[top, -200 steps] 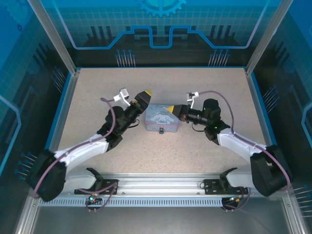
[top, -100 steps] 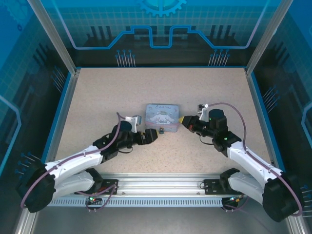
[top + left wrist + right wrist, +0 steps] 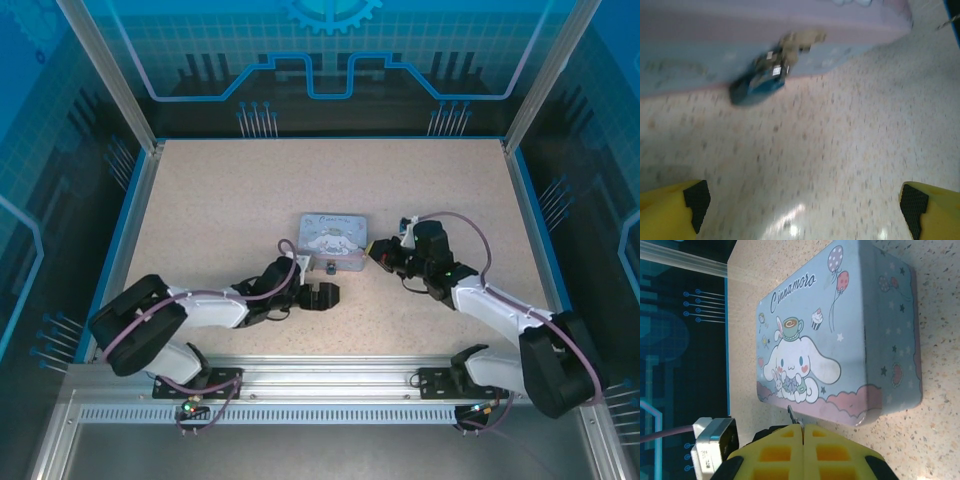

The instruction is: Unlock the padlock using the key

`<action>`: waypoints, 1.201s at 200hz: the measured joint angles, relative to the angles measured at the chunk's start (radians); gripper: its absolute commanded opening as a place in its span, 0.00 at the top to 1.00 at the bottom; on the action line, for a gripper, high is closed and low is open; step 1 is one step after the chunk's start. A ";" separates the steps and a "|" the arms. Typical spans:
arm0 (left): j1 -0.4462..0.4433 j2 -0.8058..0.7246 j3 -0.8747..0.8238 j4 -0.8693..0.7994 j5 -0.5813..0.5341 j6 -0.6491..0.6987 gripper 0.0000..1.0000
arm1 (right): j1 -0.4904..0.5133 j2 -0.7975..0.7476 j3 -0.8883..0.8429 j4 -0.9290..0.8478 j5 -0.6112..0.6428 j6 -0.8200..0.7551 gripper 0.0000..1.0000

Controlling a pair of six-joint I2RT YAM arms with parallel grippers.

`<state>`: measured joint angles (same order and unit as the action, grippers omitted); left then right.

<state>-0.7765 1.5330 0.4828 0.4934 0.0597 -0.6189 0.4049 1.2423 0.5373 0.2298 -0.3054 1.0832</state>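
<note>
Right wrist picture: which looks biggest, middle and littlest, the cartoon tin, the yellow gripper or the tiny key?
1. the pale blue rectangular tin with a cartoon print: biggest by far.
2. the yellow right gripper: it is nearest the camera and cut off by the edge, so its size misleads.
3. the thin dark metal key, pinched in it: smallest.

Robot test cell in a laboratory

A speckled tabletop is enclosed by aluminium frame posts and translucent blue panels printed with gear and circuit motifs. Two cabled robot arms, the left arm and the right arm, are bolted to an aluminium rail at the near edge, as is done on an experimental rig.
</note>
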 measured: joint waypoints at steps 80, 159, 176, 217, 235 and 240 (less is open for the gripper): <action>-0.006 0.207 0.080 0.232 -0.124 0.111 0.02 | -0.003 0.191 0.075 0.143 -0.019 0.001 1.00; 0.002 0.272 0.098 0.352 -0.073 0.093 0.02 | -0.035 0.287 0.111 0.225 -0.047 0.026 1.00; 0.010 0.295 0.098 0.410 -0.058 0.053 0.03 | -0.035 0.288 0.113 0.228 -0.047 0.027 1.00; 0.024 0.379 0.095 0.603 -0.036 -0.066 0.08 | -0.042 0.288 0.121 0.227 -0.052 0.027 1.00; 0.027 0.412 0.084 0.691 -0.036 -0.122 0.11 | -0.044 0.288 0.121 0.227 -0.055 0.027 1.00; 0.027 0.419 0.081 0.711 -0.035 -0.137 0.12 | -0.045 0.288 0.121 0.227 -0.055 0.026 1.00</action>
<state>-0.7498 1.9522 0.5636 1.2045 0.0242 -0.7563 0.3603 1.5303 0.6582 0.4568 -0.3603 1.1095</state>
